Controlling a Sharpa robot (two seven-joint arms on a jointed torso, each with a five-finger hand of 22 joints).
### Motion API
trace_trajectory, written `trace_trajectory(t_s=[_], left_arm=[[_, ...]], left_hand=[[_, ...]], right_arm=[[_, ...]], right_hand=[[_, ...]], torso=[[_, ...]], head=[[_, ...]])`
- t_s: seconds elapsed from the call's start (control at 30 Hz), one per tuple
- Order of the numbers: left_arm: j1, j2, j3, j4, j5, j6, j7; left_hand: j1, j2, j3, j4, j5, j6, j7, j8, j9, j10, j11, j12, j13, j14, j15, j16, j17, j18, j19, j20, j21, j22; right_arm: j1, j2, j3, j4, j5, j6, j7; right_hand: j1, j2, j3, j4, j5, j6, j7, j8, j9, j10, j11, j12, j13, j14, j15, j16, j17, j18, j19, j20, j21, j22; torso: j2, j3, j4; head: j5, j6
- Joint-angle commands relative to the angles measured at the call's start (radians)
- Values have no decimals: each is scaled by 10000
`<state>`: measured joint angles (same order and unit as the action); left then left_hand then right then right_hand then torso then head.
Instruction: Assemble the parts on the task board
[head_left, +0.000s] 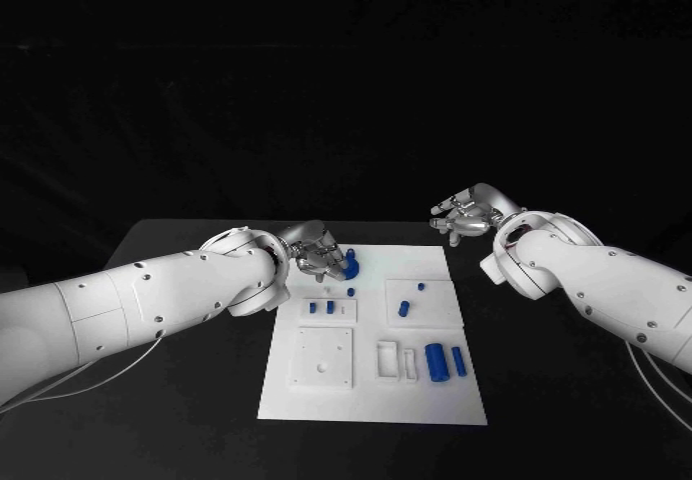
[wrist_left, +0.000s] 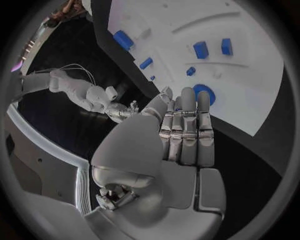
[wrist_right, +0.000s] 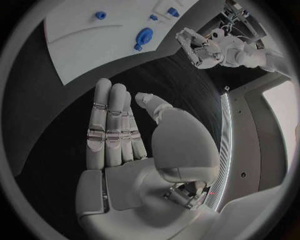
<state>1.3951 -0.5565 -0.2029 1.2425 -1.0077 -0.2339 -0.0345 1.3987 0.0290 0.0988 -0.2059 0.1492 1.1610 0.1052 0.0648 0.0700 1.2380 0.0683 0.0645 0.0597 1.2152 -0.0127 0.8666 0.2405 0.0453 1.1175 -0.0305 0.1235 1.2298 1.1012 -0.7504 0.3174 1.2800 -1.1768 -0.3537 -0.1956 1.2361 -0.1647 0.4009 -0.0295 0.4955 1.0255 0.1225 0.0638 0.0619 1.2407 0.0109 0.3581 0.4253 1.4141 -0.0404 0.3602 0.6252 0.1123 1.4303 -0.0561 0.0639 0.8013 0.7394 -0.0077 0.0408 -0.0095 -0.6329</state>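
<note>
The white task board (head_left: 372, 400) lies in the middle of the black table. A tall blue part (head_left: 351, 263) stands near its far edge; in the left wrist view this blue part (wrist_left: 205, 93) sits just past my fingertips (wrist_left: 187, 97). My left hand (head_left: 307, 252) hovers at the board's far left corner, fingers straight, holding nothing. My right hand (head_left: 464, 214) is raised over the bare table beyond the board's far right corner, fingers (wrist_right: 109, 125) close together and empty. Small blue parts (head_left: 330, 305) and two blue cylinders (head_left: 436, 360) lie on the board.
A white square plate (head_left: 323, 357) and a white slotted block (head_left: 389, 360) sit on the board's near half. More small blue pieces (head_left: 405, 307) lie right of the centre. Black table surrounds the board on both sides.
</note>
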Motion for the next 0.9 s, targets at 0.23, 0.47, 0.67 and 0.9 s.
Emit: trace_trajectory(t_s=[0.23,0.47,0.67,0.9], left_arm=[[-63,653,-199,-667,-1829,-469,1022],[-164,1024,-272,-1191,-2322,83,1286],[-229,1190,-288,-1468,-2599,429,1394],[-273,1325,-295,-1649,-3363,693,1139]], left_hand=[[-120,-72,63,-285,-90,-148,-19,-23,-19,-93,-6,-57,-10,310,-42,515,240,137,413,-64,-50,336],[-101,-101,575,-739,460,-174,-8,-29,-26,-259,39,-65,-14,185,-80,899,370,236,287,-119,312,1056],[-335,-379,938,-735,274,-341,-72,-34,-35,-608,102,-65,-14,241,-60,1369,477,257,184,-92,757,1022],[-438,-620,952,-686,189,-463,-109,-30,-31,-993,138,-67,-13,502,-102,1862,534,319,476,-108,933,989]], right_arm=[[-4,85,3,-74,616,-96,759],[-3,138,3,-95,805,-60,878],[-2,176,3,-111,1328,-404,1561],[-2,198,3,-129,1979,-874,2451]], right_hand=[[-119,106,261,-34,-17,-6,172,-25,2,-19,670,-2605,-3566,-343,593,-2462,-2134,-13,-1291,595,30,-3378],[-245,-1,619,13,99,30,246,-25,2,-680,945,-2991,-3665,-880,958,-2982,-3820,48,-2009,1018,-3,-5235],[-96,3,909,-65,165,95,263,-18,5,-850,1054,-2993,-3673,-1736,1303,-2991,-5175,64,-2868,1436,25,-6612],[-181,94,1126,-304,250,196,247,-18,4,-951,1085,-2994,-3677,-2019,1398,-2986,-5611,96,-3079,1588,52,-7355]], torso=[[81,-42,-82],[112,-43,-111],[125,-48,-114],[123,-59,-91]], head=[[4,80],[27,94],[13,90],[-39,65]])
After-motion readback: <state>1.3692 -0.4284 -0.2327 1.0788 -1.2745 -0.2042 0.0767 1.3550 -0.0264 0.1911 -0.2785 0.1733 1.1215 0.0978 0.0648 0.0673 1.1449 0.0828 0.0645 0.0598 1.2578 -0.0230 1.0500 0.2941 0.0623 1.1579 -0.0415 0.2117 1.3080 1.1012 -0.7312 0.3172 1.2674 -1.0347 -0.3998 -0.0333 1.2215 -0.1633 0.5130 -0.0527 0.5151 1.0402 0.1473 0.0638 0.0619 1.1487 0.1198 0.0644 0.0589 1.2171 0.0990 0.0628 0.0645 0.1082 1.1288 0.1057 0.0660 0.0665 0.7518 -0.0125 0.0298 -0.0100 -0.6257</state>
